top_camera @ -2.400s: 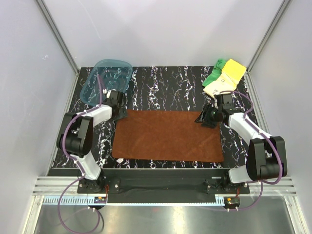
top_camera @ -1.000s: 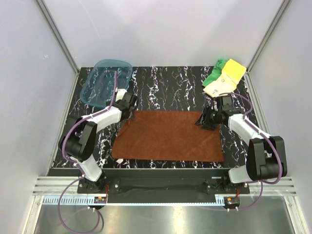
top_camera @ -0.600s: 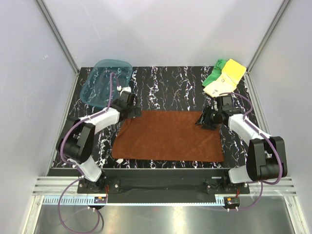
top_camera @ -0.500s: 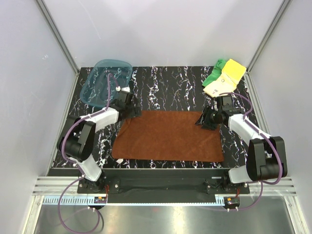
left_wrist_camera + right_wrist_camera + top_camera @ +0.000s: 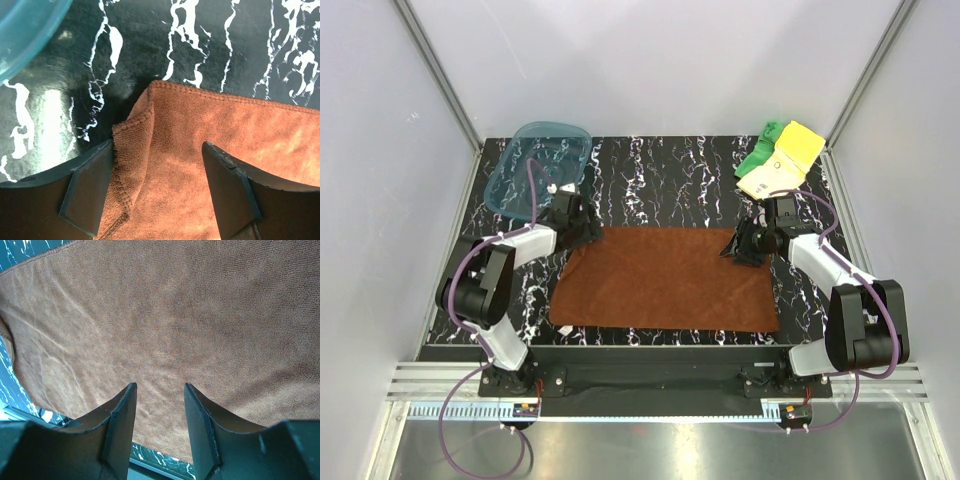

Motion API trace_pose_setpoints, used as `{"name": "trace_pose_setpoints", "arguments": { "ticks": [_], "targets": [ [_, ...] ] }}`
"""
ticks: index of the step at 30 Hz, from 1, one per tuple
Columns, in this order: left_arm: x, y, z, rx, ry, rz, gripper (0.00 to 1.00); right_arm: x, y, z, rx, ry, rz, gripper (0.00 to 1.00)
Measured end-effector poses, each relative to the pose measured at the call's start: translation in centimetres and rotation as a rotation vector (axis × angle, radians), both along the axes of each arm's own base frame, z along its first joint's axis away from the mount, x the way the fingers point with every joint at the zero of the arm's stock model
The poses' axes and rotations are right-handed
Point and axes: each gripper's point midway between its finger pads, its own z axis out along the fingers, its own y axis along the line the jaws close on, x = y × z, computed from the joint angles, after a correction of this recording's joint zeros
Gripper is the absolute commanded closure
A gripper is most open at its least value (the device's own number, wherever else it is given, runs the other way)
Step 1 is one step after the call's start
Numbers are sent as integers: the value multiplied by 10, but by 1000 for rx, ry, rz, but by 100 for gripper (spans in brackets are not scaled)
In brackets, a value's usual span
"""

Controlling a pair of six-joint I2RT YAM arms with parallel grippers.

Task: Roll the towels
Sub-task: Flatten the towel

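1. Rust-brown towel (image 5: pixel 665 280) lies spread flat mid-table (image 5: pixel 670 180). The left gripper (image 5: pixel 157 150) has swung away from the teal tray (image 5: pixel 515 180) to the towel's far left corner.
2. Its jaws have opened wider, straddling that corner (the hem already rucks up against the left finger). A pinch to start the roll looks close.
3. The right gripper (image 5: pixel 159 386) sits at the far right corner, jaws part-way apart, with no cloth visibly pinched.
4. The yellow towel (image 5: pixel 802 142) and green towel (image 5: pixel 760 150) are heaped at the far right, overlapping. The tray, near the left gripper, may crowd it.
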Motion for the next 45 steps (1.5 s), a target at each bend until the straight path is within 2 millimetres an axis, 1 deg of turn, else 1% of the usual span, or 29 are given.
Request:
{"name": "trace_pose_setpoints", "arguments": {
  "ticks": [3, 9, 13, 17, 20, 23, 24, 28, 30, 32, 36, 39, 42, 45],
  "targets": [
    [0, -4, 1, -25, -8, -14, 27, 0, 0, 0, 0, 0, 1, 50],
    [-2, -20, 3, -73, -23, -57, 27, 0, 0, 0, -2, -1, 0, 51],
    [-15, -39, 4, -26, -27, -109, 27, 0, -1, -1, -3, 0, -1, 51],
    [-24, -51, 10, 36, -37, -143, 27, 0, -1, -1, -4, 2, -1, 51],
    [-24, -47, 21, 88, -65, -132, 27, -1, -1, -2, -4, 5, -1, 51],
    [-22, -39, 35, 129, -97, -110, 36, -1, -1, -3, -4, 7, -1, 51],
    [-19, -36, 40, 145, -107, -102, 41, -1, -1, -3, -4, 7, -1, 51],
    [-10, -29, 52, 194, -133, -81, 44, -1, -1, -3, -4, 7, -1, 51],
    [-8, -29, 54, 200, -139, -80, 47, -1, -1, -3, -4, 7, -1, 51],
    [-9, -31, 54, 198, -137, -100, 48, -1, -1, -3, -4, 7, -1, 52],
    [-15, -44, 50, 174, -140, -162, 48, -2, -1, -3, -4, 8, -1, 51],
    [-29, -60, 43, 186, -131, -226, 48, -3, -1, -4, -5, 12, -1, 52],
    [-41, -77, 31, 200, -110, -281, 48, -3, -1, -5, -5, 13, -1, 52],
    [-48, -80, 11, 230, -67, -308, 46, -3, -1, -5, -5, 13, -1, 52]
  ]
}}
